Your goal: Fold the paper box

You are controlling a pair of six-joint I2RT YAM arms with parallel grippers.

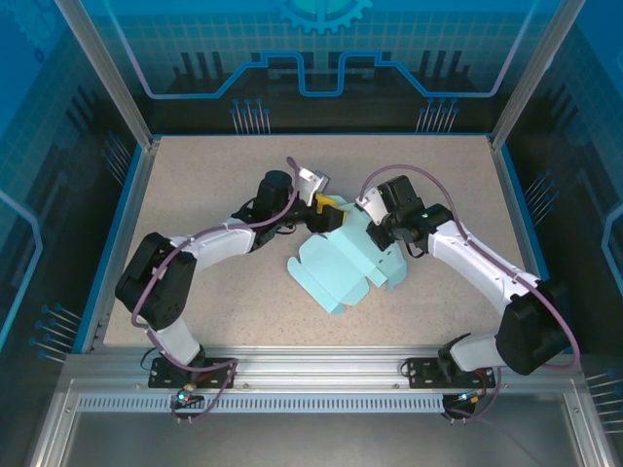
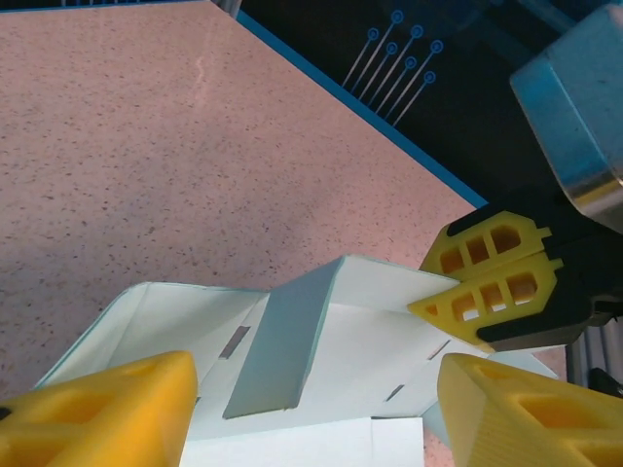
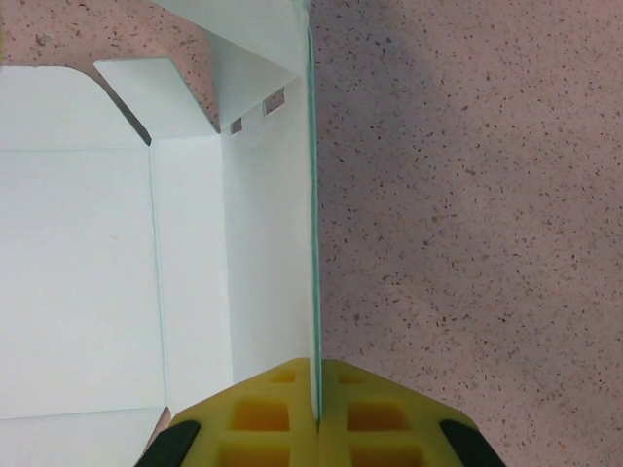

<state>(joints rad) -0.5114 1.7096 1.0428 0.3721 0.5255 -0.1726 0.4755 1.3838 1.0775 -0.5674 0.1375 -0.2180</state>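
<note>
The paper box point(image 1: 336, 272) is a pale cyan card sheet, partly folded, lying mid-table. My right gripper point(image 1: 373, 226) is shut on one raised side panel at the box's right edge. In the right wrist view that thin panel point(image 3: 313, 195) stands on edge, pinched in the right gripper point(image 3: 317, 409), and the white inside of the box point(image 3: 88, 272) spreads to the left. My left gripper point(image 1: 326, 206) hovers at the box's far end. In the left wrist view the left gripper point(image 2: 311, 418) is open, with a raised flap point(image 2: 282, 341) of the box between its fingers point(image 2: 97, 413). The right gripper's fingers point(image 2: 492, 277) show beside it.
The speckled tabletop point(image 1: 195, 195) has a blue rim point(image 2: 370, 117) along its sides. Metal frame posts point(image 1: 107, 78) stand at the back corners. Bare table lies left of the box and in front of it.
</note>
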